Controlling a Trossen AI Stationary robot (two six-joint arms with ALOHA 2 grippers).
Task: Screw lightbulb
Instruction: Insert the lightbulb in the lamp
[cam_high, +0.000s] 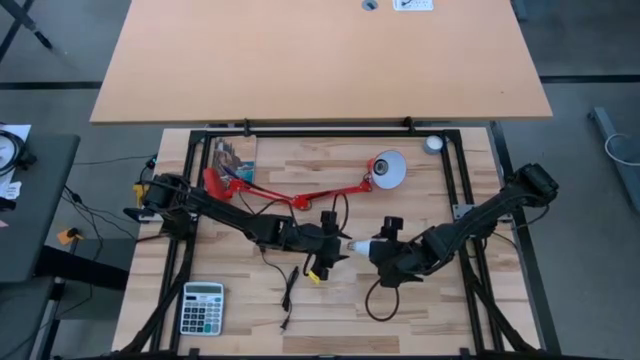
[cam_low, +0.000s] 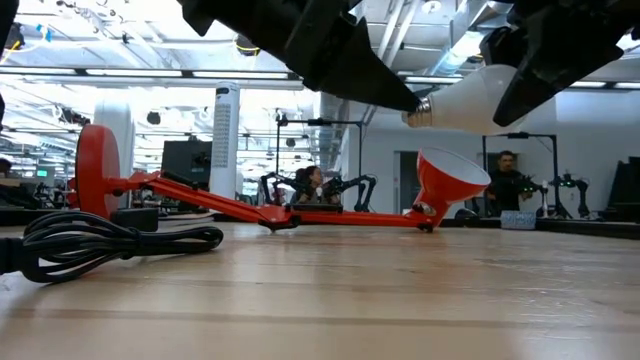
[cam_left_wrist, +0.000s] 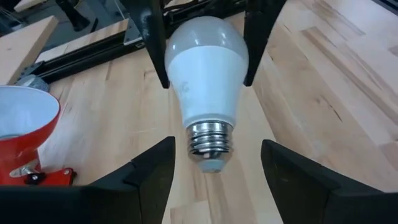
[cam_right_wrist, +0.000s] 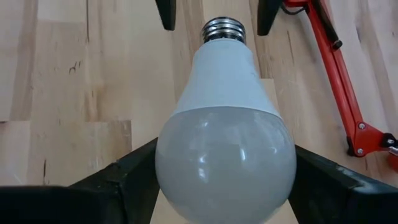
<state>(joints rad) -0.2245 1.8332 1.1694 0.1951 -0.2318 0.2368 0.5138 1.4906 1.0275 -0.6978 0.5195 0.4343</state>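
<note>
high view: the lightbulb (cam_high: 362, 246) is held over the middle of the wooden table (cam_high: 420, 310), lying level, its metal base pointing toward the left gripper (cam_high: 335, 248) and its glass end clamped in the right gripper (cam_high: 382, 250). a red lamp (cam_high: 300, 196) lies flat nearer the far edge.

low view: the bulb (cam_low: 470, 103) hangs clear above the table, long axis nearly level, threaded base aimed at the left arm's dark fingers (cam_low: 385, 85); a coiled black cable (cam_low: 100, 245) lies on the planks.

left wrist view: the matte white, pear-shaped bulb (cam_left_wrist: 205, 74) is pinched at its dome by the right fingers (cam_left_wrist: 155, 43); its ribbed grey screw base sits between the left fingers (cam_left_wrist: 152, 168), which stand spread and apart from it.

right wrist view: the smooth rounded dome (cam_right_wrist: 224, 165) sits gripped between the right fingers (cam_right_wrist: 124, 174); the base points away toward the open left fingertips (cam_right_wrist: 166, 15).
</note>
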